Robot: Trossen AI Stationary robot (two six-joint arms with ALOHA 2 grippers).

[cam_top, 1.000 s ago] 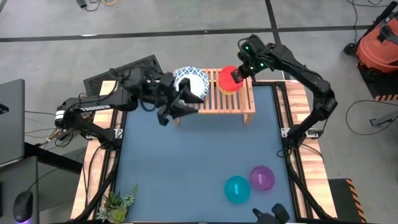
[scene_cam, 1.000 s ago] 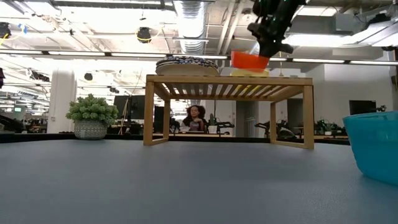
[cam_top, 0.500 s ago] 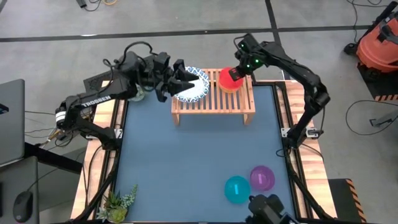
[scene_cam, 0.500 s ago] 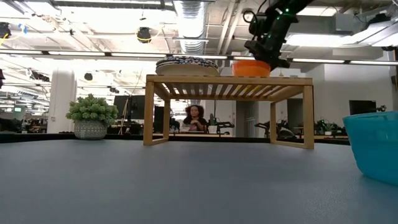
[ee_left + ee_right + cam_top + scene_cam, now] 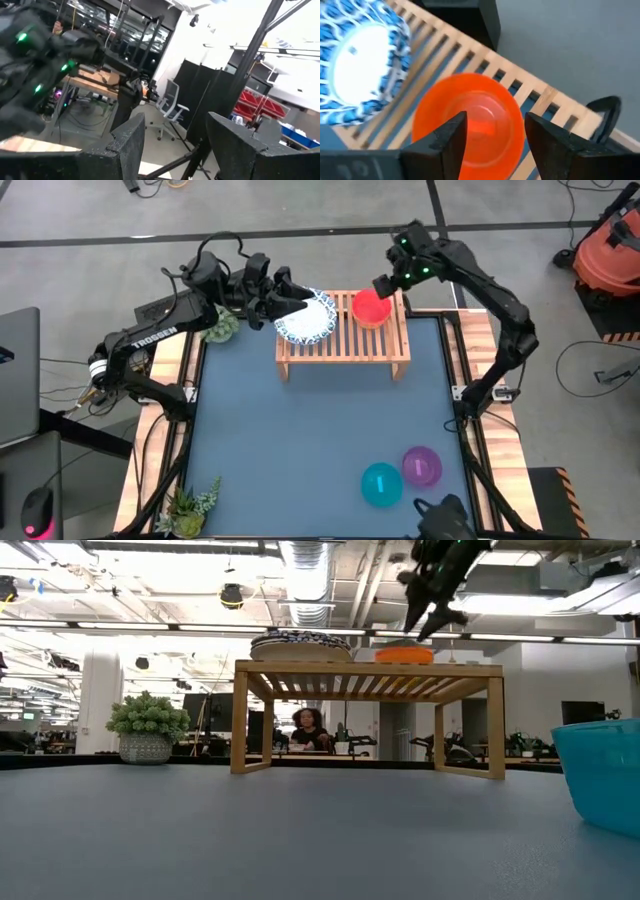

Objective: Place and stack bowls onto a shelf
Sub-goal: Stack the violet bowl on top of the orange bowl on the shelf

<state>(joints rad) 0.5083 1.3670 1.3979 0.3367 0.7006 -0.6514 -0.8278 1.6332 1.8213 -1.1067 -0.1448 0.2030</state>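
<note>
We have the red bowl [image 5: 370, 307] resting on the shelf [image 5: 345, 348] — right gripper [image 5: 383, 286] fingers apart; next, likely the purple bowl [image 5: 421, 466].

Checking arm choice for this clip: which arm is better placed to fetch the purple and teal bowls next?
Right, probably. The purple bowl and teal bowl sit on the right arm's side, and the right end effector is open above the red bowl. The left end effector is farther away.
</note>
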